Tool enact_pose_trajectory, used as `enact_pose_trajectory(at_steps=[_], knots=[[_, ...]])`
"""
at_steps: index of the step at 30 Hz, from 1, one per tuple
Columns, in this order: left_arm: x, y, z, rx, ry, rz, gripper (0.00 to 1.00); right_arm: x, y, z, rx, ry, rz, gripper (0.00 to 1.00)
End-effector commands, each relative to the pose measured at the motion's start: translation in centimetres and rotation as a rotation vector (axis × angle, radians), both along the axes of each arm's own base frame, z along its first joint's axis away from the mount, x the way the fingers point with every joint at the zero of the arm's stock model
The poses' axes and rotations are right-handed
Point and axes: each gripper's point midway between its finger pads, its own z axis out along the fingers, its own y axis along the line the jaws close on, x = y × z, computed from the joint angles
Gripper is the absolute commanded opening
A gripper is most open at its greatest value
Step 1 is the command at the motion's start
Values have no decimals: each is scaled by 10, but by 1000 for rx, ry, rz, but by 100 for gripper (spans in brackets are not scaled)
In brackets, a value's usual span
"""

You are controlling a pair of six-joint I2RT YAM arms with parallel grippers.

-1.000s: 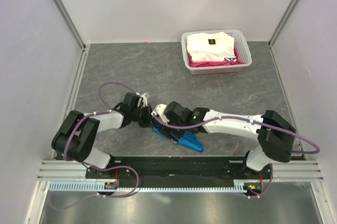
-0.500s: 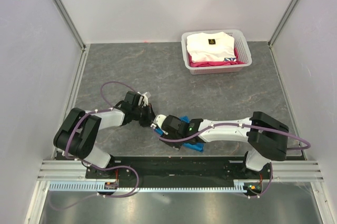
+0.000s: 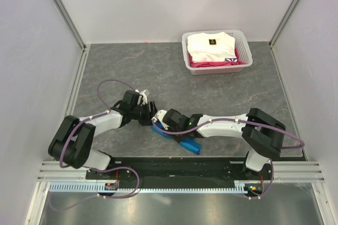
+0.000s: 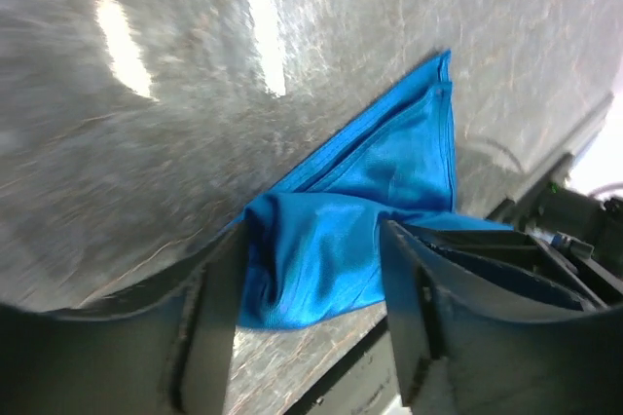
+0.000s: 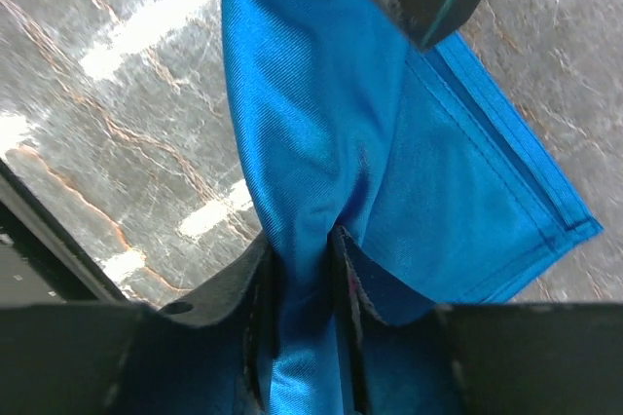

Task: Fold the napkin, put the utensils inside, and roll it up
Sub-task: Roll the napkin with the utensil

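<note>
A: From above, how do the arms sit?
B: The left arm (image 3: 100, 122) bends at its elbow by the near edge and reaches right and slightly away. The right arm (image 3: 222, 124) lies low, its forearm stretched leftward. Their ends meet near the front middle of the grey surface (image 3: 132, 72).
A: And the napkin?
B: The napkin (image 3: 189, 143) lies under the right arm's wrist, a blue strip slanting toward the near edge. It is well apart from the basket (image 3: 216, 69) of white and pink clothes at the far right.
A: What does the left wrist camera give?
B: The left fingers (image 4: 209, 318) stand wide apart, low over the surface, with a bunched end of the napkin between them. Whether the cloth presses on either finger I can't tell. The rest of it trails away flat, in layers, to a corner.
A: And the right wrist camera?
B: The right fingers (image 5: 234, 303) are nearly together, pinching a raised ridge of the napkin. From that pinch the cloth rises in a loose fold, and a flat layer with a stitched hem spreads to the right on the surface. A dark block with a teal edge sits over the cloth at the top; what it is I can't tell
</note>
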Motion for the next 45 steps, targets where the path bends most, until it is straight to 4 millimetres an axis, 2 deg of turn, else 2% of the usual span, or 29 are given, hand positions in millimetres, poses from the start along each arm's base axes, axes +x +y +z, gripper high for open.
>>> enact_pose_trajectory(at_steps=[1, 7, 8, 9, 11, 12, 15, 20, 32, 34, 35, 37, 38, 40, 41, 42, 45], knots=[[13, 24, 11, 98, -113, 92, 69, -30, -16, -28, -37, 234, 12, 31], [10, 41, 14, 141, -164, 154, 72, -31, -7, -9, 131, 402, 26, 29], [11, 40, 23, 118, -199, 156, 72, -30, -6, -6, 165, 444, 30, 29], [6, 39, 20, 105, -200, 146, 72, -30, -6, -5, 181, 463, 31, 29], [10, 34, 32, 56, -266, 141, 72, -26, -6, -5, 219, 500, 33, 29], [5, 31, 31, 35, -265, 119, 72, -31, -3, -1, 256, 548, 58, 29], [3, 25, 34, -12, -282, 93, 72, -31, -2, 0, 310, 610, 70, 28], [4, 15, 33, -63, -301, 61, 71, -22, -6, -7, 338, 648, 56, 27], [6, 5, 13, -90, -262, 16, 49, -15, -9, -18, 336, 669, 24, 27], [7, 4, 11, -95, -259, 13, 40, -14, -10, -18, 332, 666, 19, 27], [6, 3, 8, -97, -249, 8, 31, -12, -10, -18, 328, 654, 13, 27], [6, 3, 5, -91, -236, 8, 20, -8, -9, -16, 320, 641, 1, 28], [7, 4, 4, -84, -233, 11, 9, -4, -10, -15, 307, 623, -12, 29], [8, 5, 2, -67, -213, 11, 2, 3, -11, -6, 293, 588, -30, 36], [8, 5, 1, -58, -205, 12, 2, 6, -12, -3, 285, 571, -38, 39], [8, 5, 0, -50, -195, 10, 2, 13, -14, 4, 268, 530, -59, 49], [7, 6, -6, -21, -133, 3, 2, 23, -17, 20, 233, 431, -85, 62]])
